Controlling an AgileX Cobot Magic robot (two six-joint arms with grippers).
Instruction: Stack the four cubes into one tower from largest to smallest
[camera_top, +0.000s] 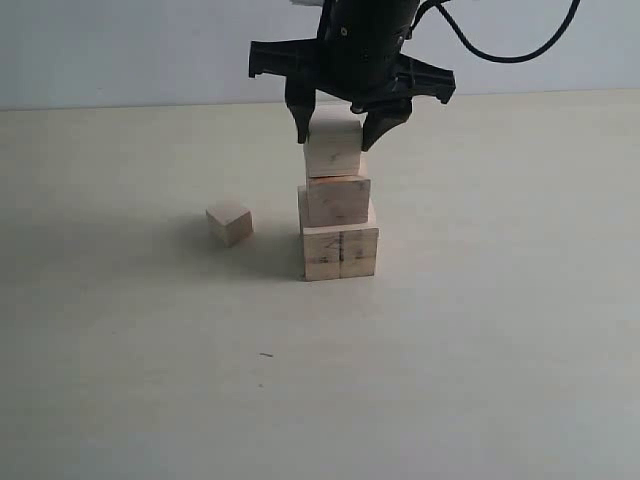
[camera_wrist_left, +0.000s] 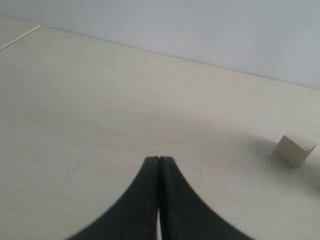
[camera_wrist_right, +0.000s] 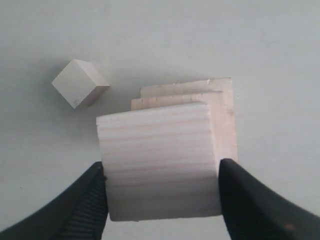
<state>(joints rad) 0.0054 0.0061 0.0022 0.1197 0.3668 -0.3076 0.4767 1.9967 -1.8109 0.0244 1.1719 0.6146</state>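
Observation:
Two pale wooden cubes stand stacked mid-table: the largest cube (camera_top: 340, 252), with a dark vertical seam, and a middle cube (camera_top: 338, 200) on it. A third cube (camera_top: 333, 148) sits on top of these, its underside meeting the middle cube. My right gripper (camera_top: 337, 138) comes down from above and is shut on that third cube (camera_wrist_right: 160, 160), one finger on each side. The smallest cube (camera_top: 229, 222) lies alone on the table, left of the tower, also seen in both wrist views (camera_wrist_right: 80, 83) (camera_wrist_left: 295, 149). My left gripper (camera_wrist_left: 159, 159) is shut and empty over bare table.
The pale tabletop (camera_top: 450, 350) runs back to a light wall (camera_top: 120, 50). A cable (camera_top: 500, 50) loops from the right arm above the tower. The left arm is outside the exterior view.

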